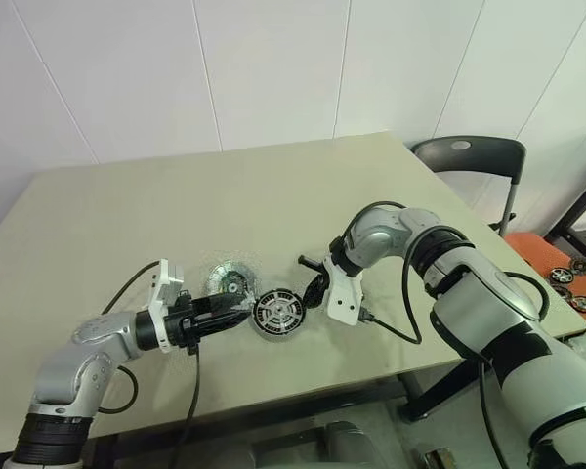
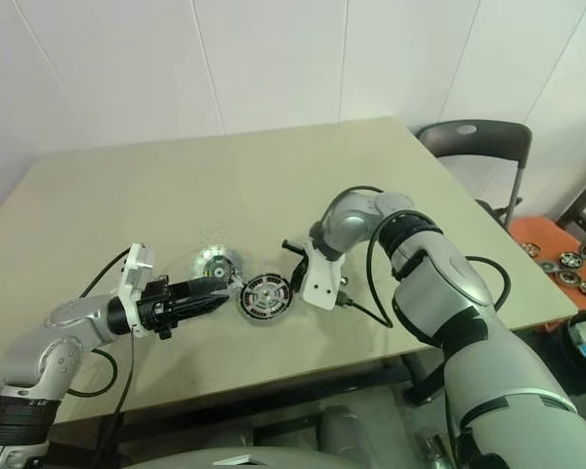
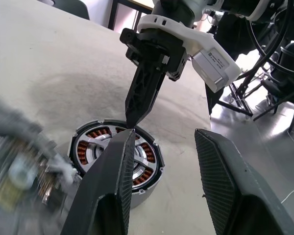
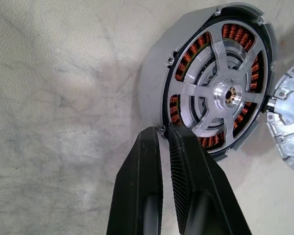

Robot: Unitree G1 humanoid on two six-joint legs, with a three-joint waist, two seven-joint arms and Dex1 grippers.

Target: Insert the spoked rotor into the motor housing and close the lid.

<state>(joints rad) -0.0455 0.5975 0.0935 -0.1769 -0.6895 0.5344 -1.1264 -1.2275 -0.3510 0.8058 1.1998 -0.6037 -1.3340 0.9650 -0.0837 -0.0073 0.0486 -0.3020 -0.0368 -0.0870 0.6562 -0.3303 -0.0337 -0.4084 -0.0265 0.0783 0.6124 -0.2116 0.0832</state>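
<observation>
The housing (image 1: 277,314) stands on the tabletop (image 1: 273,186), near the front edge and about midway between its left and right edges. The rotor (image 4: 224,93) sits already inside the housing: its silver spokes and hub lie flat in the ring of copper windings, and the dark rim goes around them.

The lid (image 1: 229,281) is just beside the housing, on its left and a little farther from the front edge. It stands tilted, not flat, and the left gripper (image 1: 236,311) is at its lower part. In the left wrist view the lid is a blurred shape close beside one finger, so I cannot tell if the gripper holds it or only touches it. The jaws of the left gripper are apart, with a clear gap between the two black fingers (image 3: 112,191), and they point level toward the housing from the left.

The right gripper (image 4: 162,133) comes from the right side and points steeply down at the housing's rim. Its jaws are together, with only a thin line between them, and the edge of the housing's rim is between their tips. Their tips are at the outer edge of the housing, on the grey rim beside the windings.

A dark chair (image 1: 474,156) stands beyond the right edge of the tabletop, and some more small round parts (image 1: 574,277) lie on an orange surface farther to the right.
</observation>
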